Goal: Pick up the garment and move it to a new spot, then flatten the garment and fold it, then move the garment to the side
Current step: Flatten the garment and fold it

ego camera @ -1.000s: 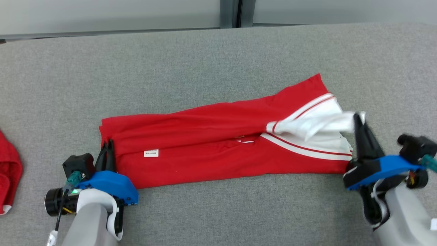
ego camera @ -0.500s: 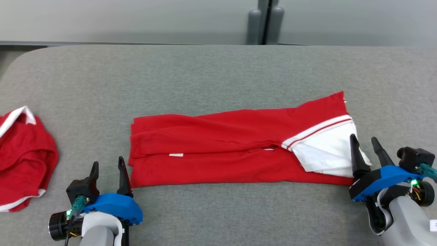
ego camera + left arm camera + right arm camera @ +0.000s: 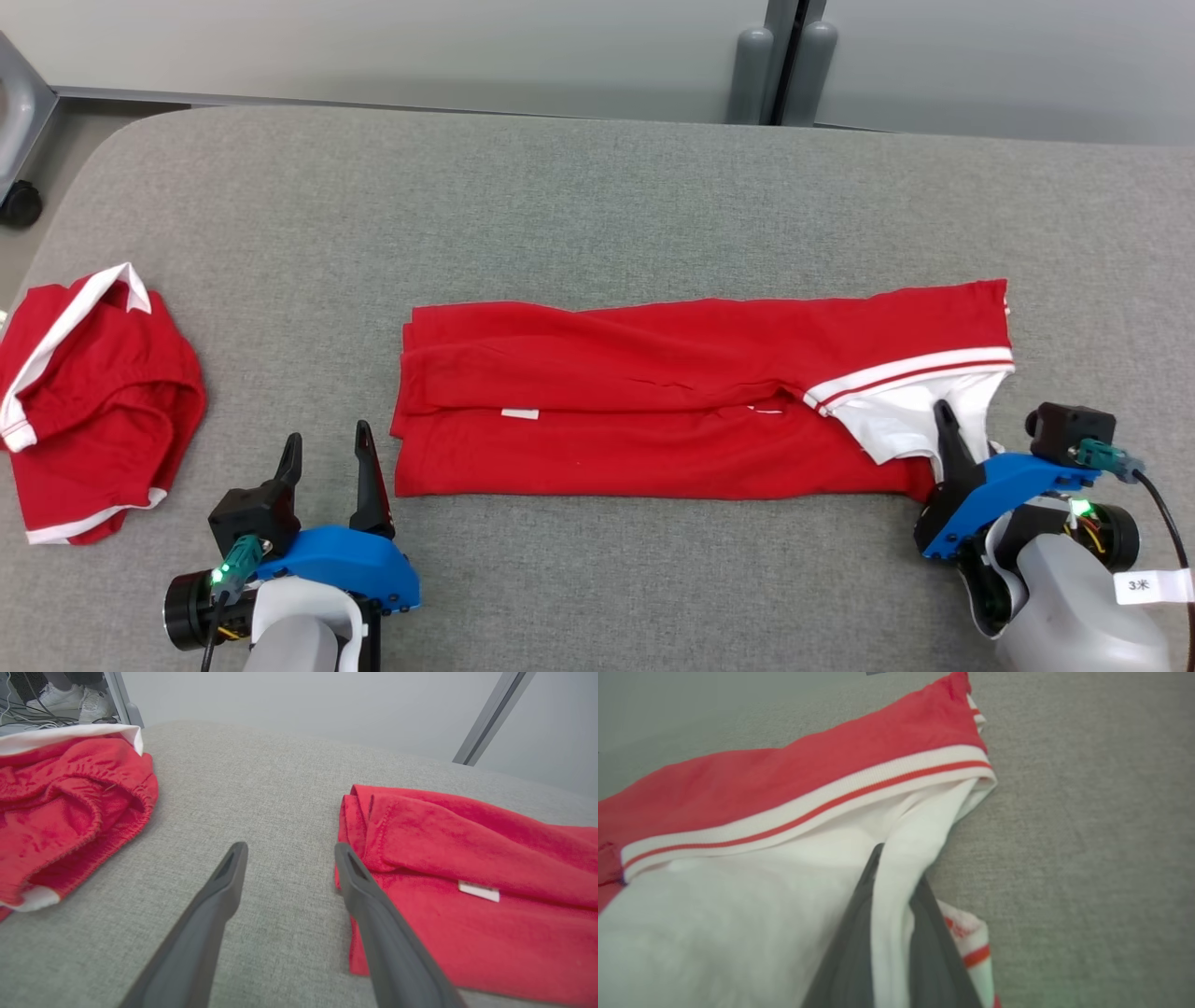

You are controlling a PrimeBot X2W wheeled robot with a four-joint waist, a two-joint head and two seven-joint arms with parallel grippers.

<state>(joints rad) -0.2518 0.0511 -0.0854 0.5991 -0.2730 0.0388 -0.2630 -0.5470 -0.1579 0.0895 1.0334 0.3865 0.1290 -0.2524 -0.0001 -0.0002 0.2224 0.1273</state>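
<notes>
Cloth lies between the fingers of our right claw (image 3: 896,872): its jaws stand narrow, pinched on a fold of the white inner panel (image 3: 738,914) at the near corner of the long red jersey garment (image 3: 653,411). We judge the grip sits there because that flap lies rumpled, and a pull from this corner would draw it flat. From this claw the garment stretches away to the left as a lengthwise-folded strip on the grey felt tabletop (image 3: 597,205), with its white band with a red stripe (image 3: 910,366) just beyond the fingertips.

Our left claw (image 3: 329,434) stands wide and holds nothing. The garment's other end lies just to the right of its right finger; whether the two touch, we cannot tell. We take this as a stance ready to pin or seize that end while the other side is smoothed.

A crumpled red garment with white trim (image 3: 93,401) lies well off to the left of the left claw, apart from the work.
</notes>
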